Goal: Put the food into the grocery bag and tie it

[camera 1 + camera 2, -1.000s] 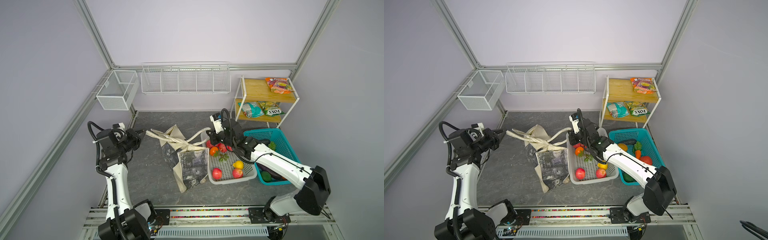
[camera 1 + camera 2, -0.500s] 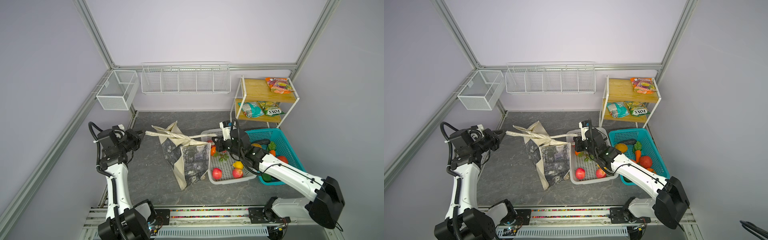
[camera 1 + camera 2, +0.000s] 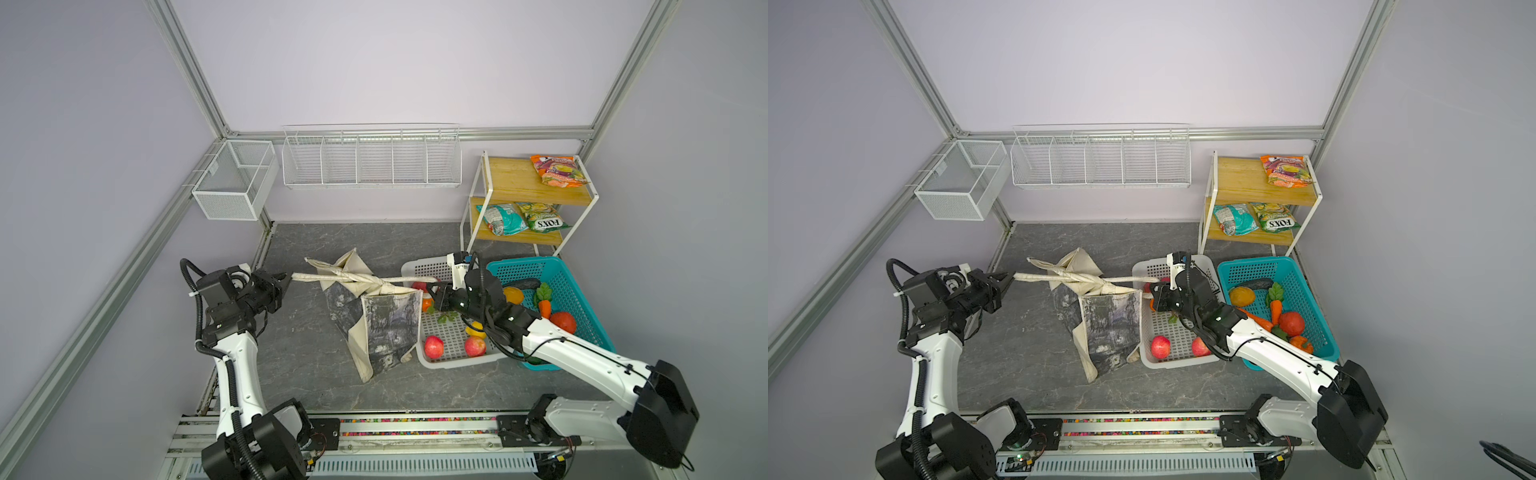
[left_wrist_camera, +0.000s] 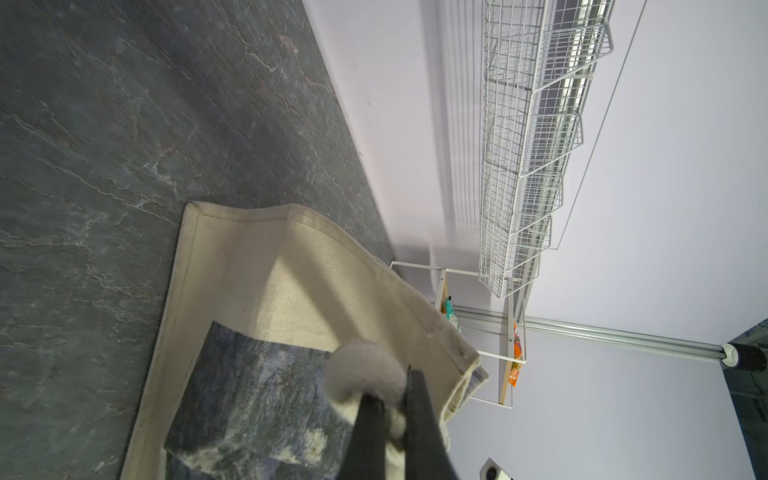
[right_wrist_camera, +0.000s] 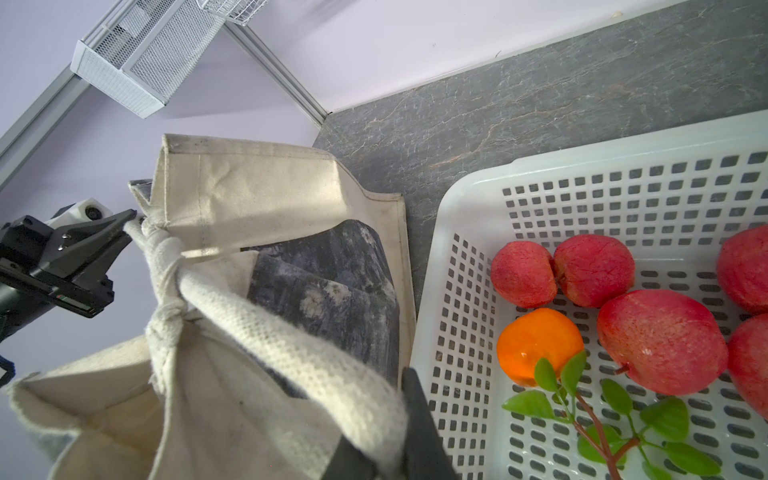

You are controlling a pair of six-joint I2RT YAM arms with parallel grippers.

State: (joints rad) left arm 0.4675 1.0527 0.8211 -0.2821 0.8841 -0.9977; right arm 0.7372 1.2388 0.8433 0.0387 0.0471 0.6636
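On the grey stone-look tabletop (image 3: 307, 374), ctr frame, the cream canvas grocery bag (image 3: 374, 328) stands slumped, its grey-black print facing the camera, hard beside the white perforated basket (image 3: 453, 362). A teal lattice-walled basket (image 3: 582, 291) sits beyond that, on the R side. The bag's mouth is bunched shut, so any food inside is hidden. Its long woven handles (image 3: 320, 277) are drawn out into one near-straight line running side to side across the table, w/ an arm at each end. The L gripper (image 3: 286, 279) is clamped tight on the far-left end, well apart from the bag; in the L wrist view the dark fingers (image 4: 419, 415) pinch a rounded tuft of strap. The R gripper (image 3: 432, 293) is likewise closed on the opposite end, over the white basket's rim and much nearer the bag. A lumpy knot (image 5: 166, 266) sits btwn them, above the bag mouth on the R gripper's side of the span. Judged from this, tightening calls for both arms to pull outward along that side-to-side axis. The soft cloth should cinch easily, but the light bag may drag or tip. Red toy apples (image 3: 433, 347) lie loose in the white basket.
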